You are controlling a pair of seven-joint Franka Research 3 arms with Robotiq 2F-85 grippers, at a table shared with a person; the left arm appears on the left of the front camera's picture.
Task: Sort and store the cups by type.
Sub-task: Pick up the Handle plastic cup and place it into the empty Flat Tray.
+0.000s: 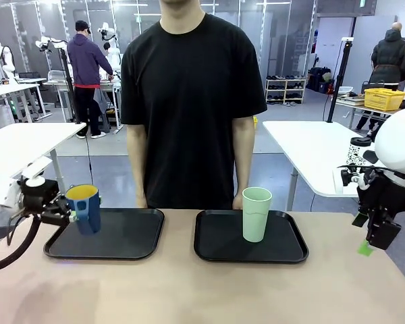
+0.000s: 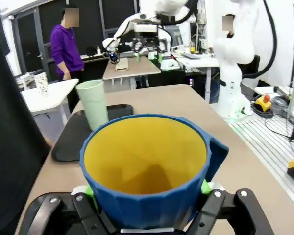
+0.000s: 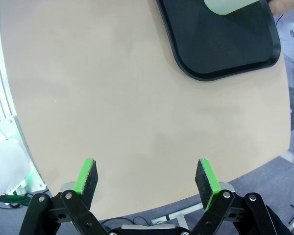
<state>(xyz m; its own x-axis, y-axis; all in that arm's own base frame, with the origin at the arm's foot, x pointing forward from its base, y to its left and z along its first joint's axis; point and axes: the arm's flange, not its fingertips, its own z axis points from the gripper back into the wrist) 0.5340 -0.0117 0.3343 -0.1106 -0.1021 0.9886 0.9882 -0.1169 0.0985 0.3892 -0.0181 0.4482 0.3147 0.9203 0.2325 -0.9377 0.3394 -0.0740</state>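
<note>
A dark blue mug (image 1: 85,208) with a yellow inside is at the left end of the left black tray (image 1: 125,237), and my left gripper (image 1: 62,214) is shut on it. Whether the mug touches the tray I cannot tell. In the left wrist view my left gripper (image 2: 147,190) clamps the mug (image 2: 147,171) between its green pads. A tall mint-green tumbler (image 1: 256,214) stands upright on the right black tray (image 1: 287,246), also seen as tumbler (image 2: 93,104) and tumbler (image 3: 228,5). My right gripper (image 1: 372,244) hangs open over the table's right end, and in its wrist view the right gripper (image 3: 146,178) has bare table between its fingers.
A person in a black shirt (image 1: 189,101) stands at the far edge, one hand (image 1: 237,201) close behind the tumbler. A white paper cup with a dark lid (image 1: 358,150) stands on a white side table at right. Bare tabletop (image 1: 189,290) lies in front of both trays.
</note>
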